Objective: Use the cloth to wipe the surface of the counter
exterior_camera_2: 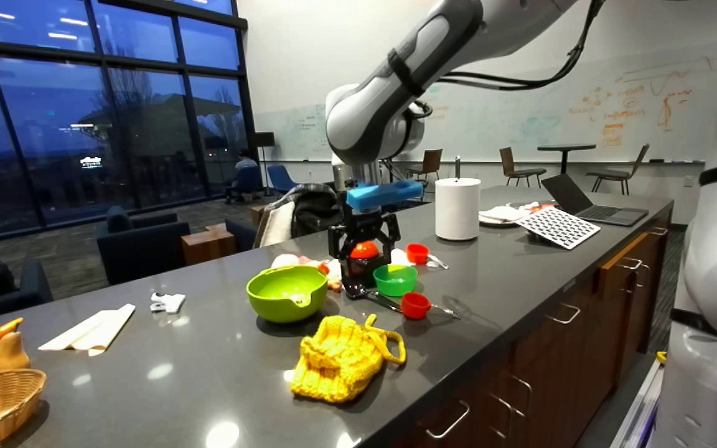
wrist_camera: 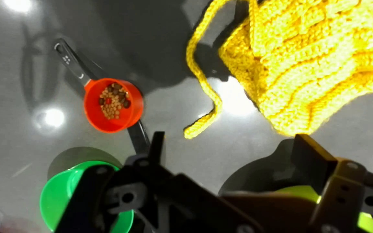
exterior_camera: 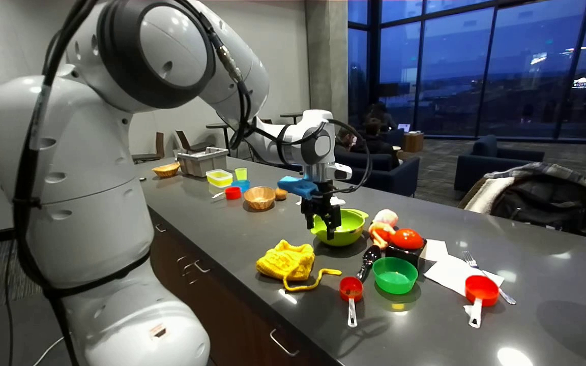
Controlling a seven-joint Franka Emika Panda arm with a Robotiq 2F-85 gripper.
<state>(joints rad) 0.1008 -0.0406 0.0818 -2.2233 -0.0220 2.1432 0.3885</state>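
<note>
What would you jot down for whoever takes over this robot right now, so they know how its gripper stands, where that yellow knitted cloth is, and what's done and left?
Gripper: open, holding nothing, raised above the counter near the lime-green bowl.
Cloth: the yellow knitted cloth lies bunched on the counter.
Done: cloth not picked up; whether any wiping has happened, the pictures can't show.
Left: grasp the cloth, then wipe. I'd probably steer around the red measuring cup; it holds small loose bits that could spill.
</note>
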